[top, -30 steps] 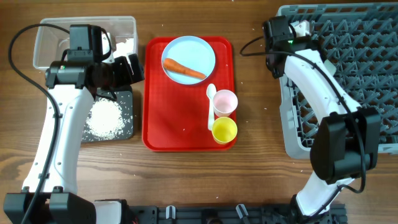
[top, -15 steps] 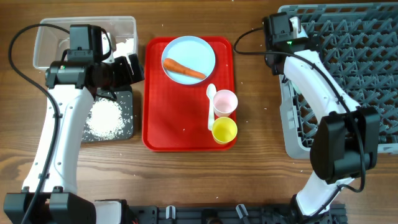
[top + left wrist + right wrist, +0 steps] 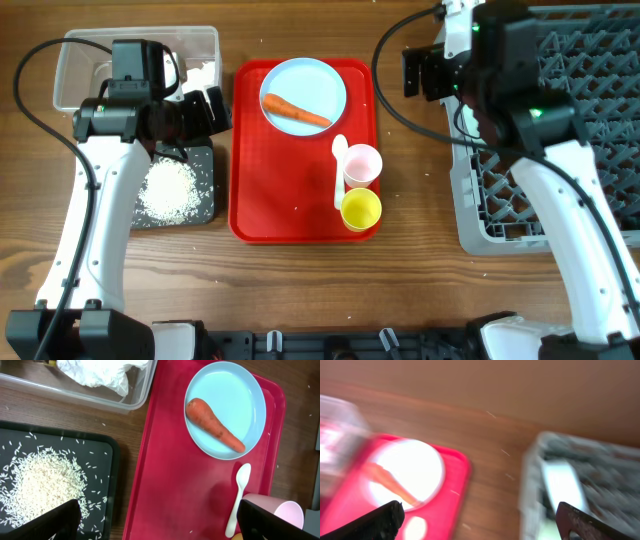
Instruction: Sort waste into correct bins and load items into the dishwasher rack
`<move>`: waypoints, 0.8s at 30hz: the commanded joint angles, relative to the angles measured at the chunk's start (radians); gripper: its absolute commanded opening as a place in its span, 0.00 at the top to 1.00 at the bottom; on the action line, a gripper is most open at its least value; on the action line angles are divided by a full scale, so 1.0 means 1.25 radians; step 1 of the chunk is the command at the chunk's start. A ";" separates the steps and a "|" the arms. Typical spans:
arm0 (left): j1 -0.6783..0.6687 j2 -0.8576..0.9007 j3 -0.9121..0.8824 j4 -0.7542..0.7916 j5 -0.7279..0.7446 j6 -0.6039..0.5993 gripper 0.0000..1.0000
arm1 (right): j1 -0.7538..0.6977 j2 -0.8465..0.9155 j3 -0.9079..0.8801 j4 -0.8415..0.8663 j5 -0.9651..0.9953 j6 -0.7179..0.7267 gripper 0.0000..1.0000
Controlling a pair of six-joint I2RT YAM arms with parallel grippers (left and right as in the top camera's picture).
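Left gripper (image 3: 157, 512): jaws spread wide and holding nothing; it hangs above the left edge of the red tray (image 3: 290, 190), near where the clear tub and black tray meet
Right gripper (image 3: 408, 73): jaws wide apart and empty, over the bare wooden table (image 3: 420, 280) between the red tray and the rack's far left corner; its own camera view is badly blurred
Carrot (image 3: 215, 425): orange and tapered, lying slantwise on the plate, its thick end towards the tub side
Plate (image 3: 240, 395): pale blue and round, at the far end of the red tray
Spoon (image 3: 239, 495): white, flat on the red tray just below the plate, bowl end towards the plate, handle running beside the pink cup
Pink cup (image 3: 361, 165): upright with its mouth up, near the tray's right edge
Yellow cup (image 3: 361, 209): upright, just beside the pink cup on its near side
Rice (image 3: 42, 485): white grains heaped in the middle of the black tray, with strays scattered around
Black tray (image 3: 107, 450): shallow and rectangular, beside the red tray's left edge
Clear tub (image 3: 75, 396): see-through plastic, just beyond the black tray
Tissue (image 3: 100, 372): white and crumpled, inside the tub at its end nearest the red tray
Rack (image 3: 480, 200): grey crate with a grid of pegs, at the table's right; the right arm crosses above its left part
Pale shape (image 3: 562, 482): lies in the rack, too blurred to identify
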 commanded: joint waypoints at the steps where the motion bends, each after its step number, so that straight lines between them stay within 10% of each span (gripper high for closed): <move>1: 0.005 0.005 0.005 0.002 -0.005 -0.001 0.00 | 0.000 0.005 0.008 0.034 -0.261 0.044 0.04; 24: 0.005 0.005 0.005 0.002 -0.005 -0.001 0.00 | 0.122 0.304 0.007 0.005 -0.226 0.090 0.10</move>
